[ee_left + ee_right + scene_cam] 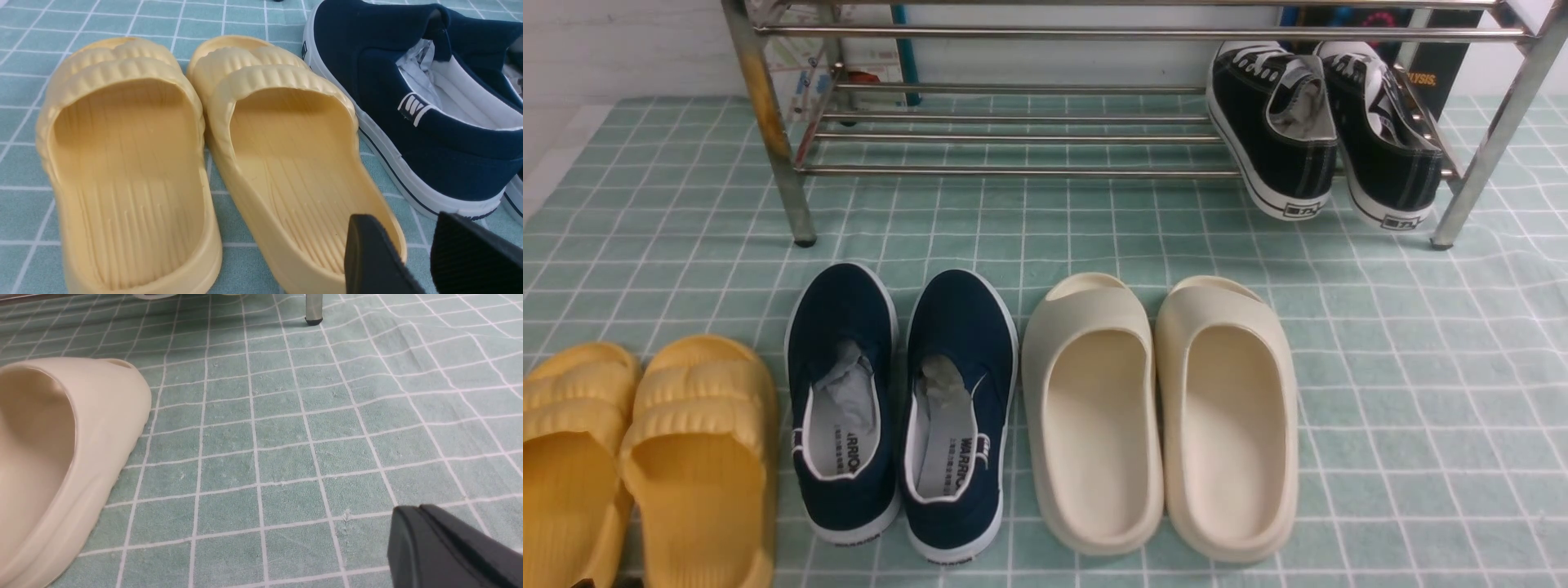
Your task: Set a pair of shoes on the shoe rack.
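Observation:
Two black canvas sneakers with white laces and white soles, the left one [1278,131] and the right one [1388,139], lie side by side on the lower bars of the steel shoe rack [1013,171] at its right end, heels hanging toward me. My left gripper [412,245] is open and empty, low over the heel of a yellow slide. My right gripper [421,522] is shut and empty, low over bare cloth. Neither gripper shows in the front view.
On the green checked cloth [1421,392] in front of the rack stand yellow slides [645,457], navy slip-ons [898,408] and cream slides [1160,408]. The rack's rust-stained left leg [768,122] and right leg [1494,139] stand on the cloth; the right leg's foot shows in the right wrist view [314,310].

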`<state>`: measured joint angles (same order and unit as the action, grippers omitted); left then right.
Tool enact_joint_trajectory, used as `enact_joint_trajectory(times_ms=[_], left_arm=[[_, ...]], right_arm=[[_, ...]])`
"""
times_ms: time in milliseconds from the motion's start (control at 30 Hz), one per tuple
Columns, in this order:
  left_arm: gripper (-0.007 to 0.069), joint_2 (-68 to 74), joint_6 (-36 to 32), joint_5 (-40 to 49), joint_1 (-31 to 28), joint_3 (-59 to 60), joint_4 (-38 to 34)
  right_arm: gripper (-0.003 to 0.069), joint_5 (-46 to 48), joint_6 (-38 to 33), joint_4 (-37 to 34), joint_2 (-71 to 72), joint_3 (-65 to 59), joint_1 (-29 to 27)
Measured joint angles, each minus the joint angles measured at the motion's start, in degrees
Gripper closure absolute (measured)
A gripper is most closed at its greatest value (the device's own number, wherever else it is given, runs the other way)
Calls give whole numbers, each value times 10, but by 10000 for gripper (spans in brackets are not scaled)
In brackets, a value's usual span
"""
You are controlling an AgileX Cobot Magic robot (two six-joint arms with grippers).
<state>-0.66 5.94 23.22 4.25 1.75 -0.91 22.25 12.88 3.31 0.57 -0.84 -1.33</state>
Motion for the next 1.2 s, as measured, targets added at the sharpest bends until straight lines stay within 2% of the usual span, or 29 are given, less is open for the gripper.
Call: enact_joint_trajectory(times_ms=[1200], left_arm=[[386, 0, 0, 0, 0, 0, 0]], right_arm=[[619, 0, 1, 0, 0, 0, 0]])
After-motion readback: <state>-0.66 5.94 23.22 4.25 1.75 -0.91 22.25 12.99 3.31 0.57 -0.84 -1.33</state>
